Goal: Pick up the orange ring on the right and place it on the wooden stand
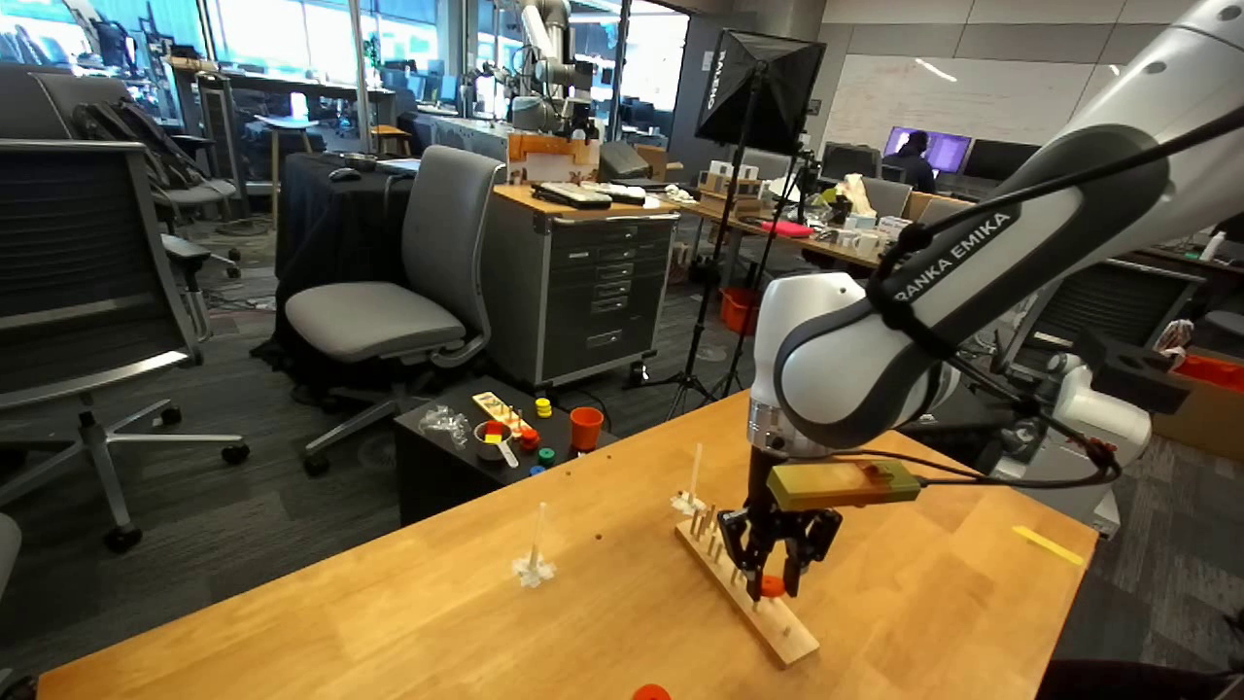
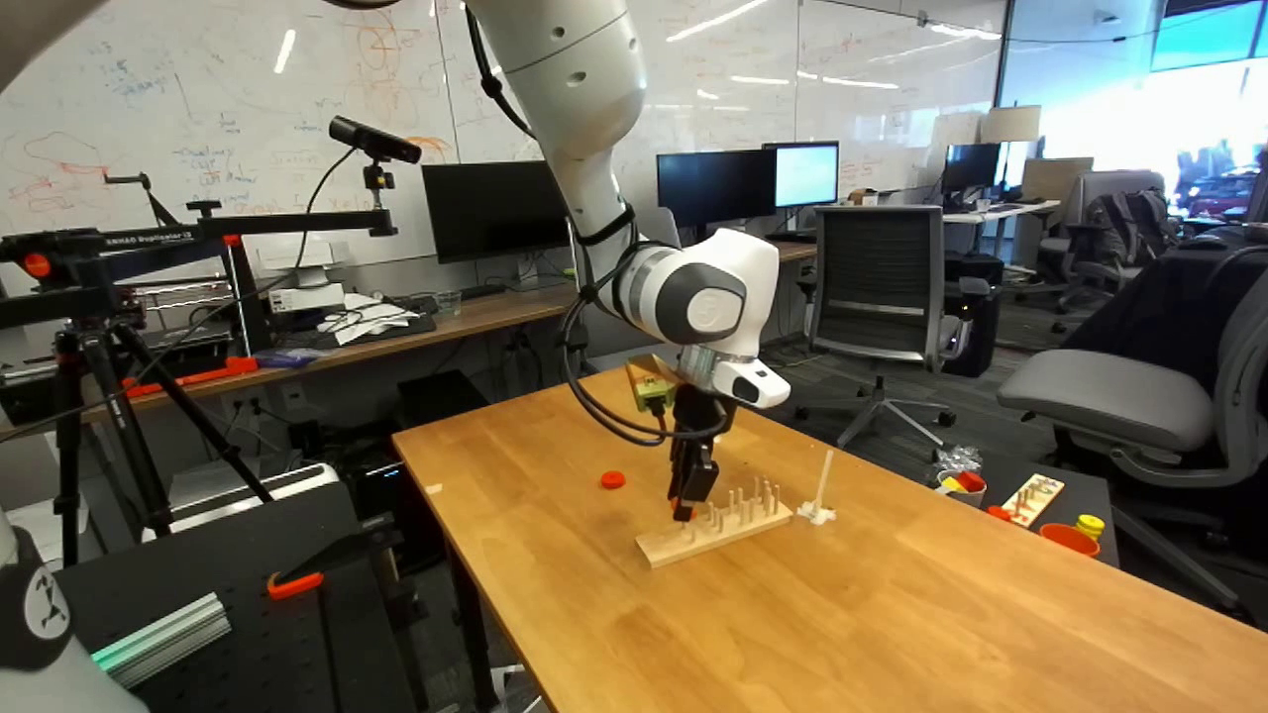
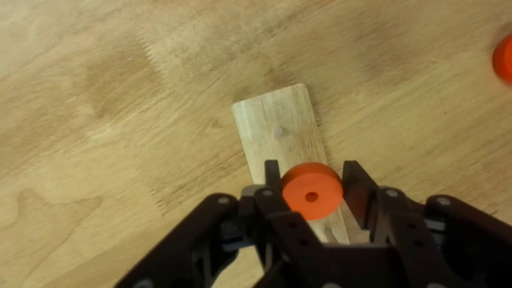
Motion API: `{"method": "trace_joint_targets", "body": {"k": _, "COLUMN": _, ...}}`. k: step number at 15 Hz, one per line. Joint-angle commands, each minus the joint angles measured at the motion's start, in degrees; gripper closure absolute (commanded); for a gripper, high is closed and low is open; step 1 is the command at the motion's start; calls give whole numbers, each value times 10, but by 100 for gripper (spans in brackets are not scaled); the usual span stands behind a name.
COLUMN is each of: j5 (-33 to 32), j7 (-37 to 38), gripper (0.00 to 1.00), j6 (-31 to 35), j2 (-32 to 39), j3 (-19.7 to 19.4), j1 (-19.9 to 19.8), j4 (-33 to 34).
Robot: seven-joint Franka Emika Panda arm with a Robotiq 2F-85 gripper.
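The orange ring (image 3: 312, 200) lies between my gripper's two fingertips, flat side up, with its dark centre hole showing and no peg visible through it. My gripper (image 1: 775, 593) is shut on it; the ring (image 1: 773, 585) also shows there in an exterior view. The gripper holds it just above the wooden stand (image 1: 792, 640), toward the end with short pegs. I cannot tell whether the ring touches a peg. In an exterior view the fingers (image 2: 684, 513) mostly hide the ring. The stand's end (image 3: 276, 114) with one short peg shows ahead of the fingers in the wrist view.
A second orange ring (image 2: 613, 479) lies on the table and also shows at the wrist view's right edge (image 3: 505, 60). Thin white upright rods on clear bases (image 1: 533, 569) (image 1: 688, 502) stand near the stand. A low black table (image 1: 437, 476) holds cups and toys.
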Motion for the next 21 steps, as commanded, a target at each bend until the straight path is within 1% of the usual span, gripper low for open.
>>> {"method": "trace_joint_targets", "body": {"k": 1, "j5": -6, "j7": 3, "gripper": 80, "j6": -8, "j2": 5, "j3": -8, "j1": 11, "j4": 16}}
{"method": "trace_joint_targets", "body": {"k": 11, "j5": -5, "j7": 2, "gripper": 80, "j6": -8, "j2": 15, "j3": -7, "j1": 12, "j4": 21}}
{"method": "trace_joint_targets", "body": {"k": 21, "j5": -11, "j7": 5, "gripper": 80, "j6": -12, "j2": 32, "j3": -9, "j1": 22, "j4": 45}}
